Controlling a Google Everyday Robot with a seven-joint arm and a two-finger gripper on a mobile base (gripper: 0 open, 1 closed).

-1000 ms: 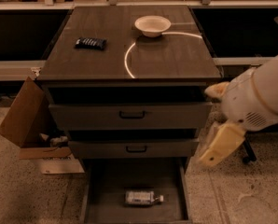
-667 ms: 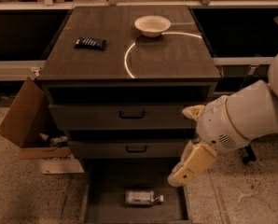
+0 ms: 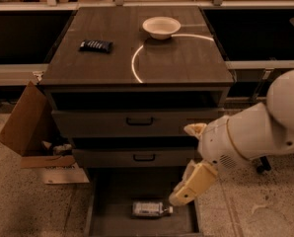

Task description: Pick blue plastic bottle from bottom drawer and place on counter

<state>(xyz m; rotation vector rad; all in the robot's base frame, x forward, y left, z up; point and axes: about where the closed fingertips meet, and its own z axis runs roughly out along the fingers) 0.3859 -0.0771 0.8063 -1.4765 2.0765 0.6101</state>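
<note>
1. The counter (image 3: 186, 68) filled the upper middle of the frame: a flat, roughly square top of dark wood grain, with a thin bright arc of light (image 3: 133, 65) curving across it.
2. A pale, round, shallow bowl (image 3: 161, 27) stood near the counter's far edge. A flat dark snack packet (image 3: 95, 46) lay well apart from it, toward the upper left.
3. Below the top sat two grey-brown drawers, the upper drawer (image 3: 102, 123) and the middle drawer (image 3: 107, 158), each with a black handle.
4. The bottom drawer (image 3: 117, 191) stood pulled out at the lower middle, with a plain, flat, dark floor.
5. The blue plastic bottle (image 3: 150, 209) lay on its side on that floor, toward the front. It was clear with a pale label, its small cap pointing right.
6. My claw (image 3: 179, 197), beige and blocky on a smooth white rounded arm (image 3: 250, 132), hung over the drawer's right part, just beside the bottle's cap end. It was fully open, but I could not tell whether it touched the bottle.
7. An open brown cardboard box (image 3: 23, 122) leaned at the left, on a pale speckled floor (image 3: 33, 206).
</note>
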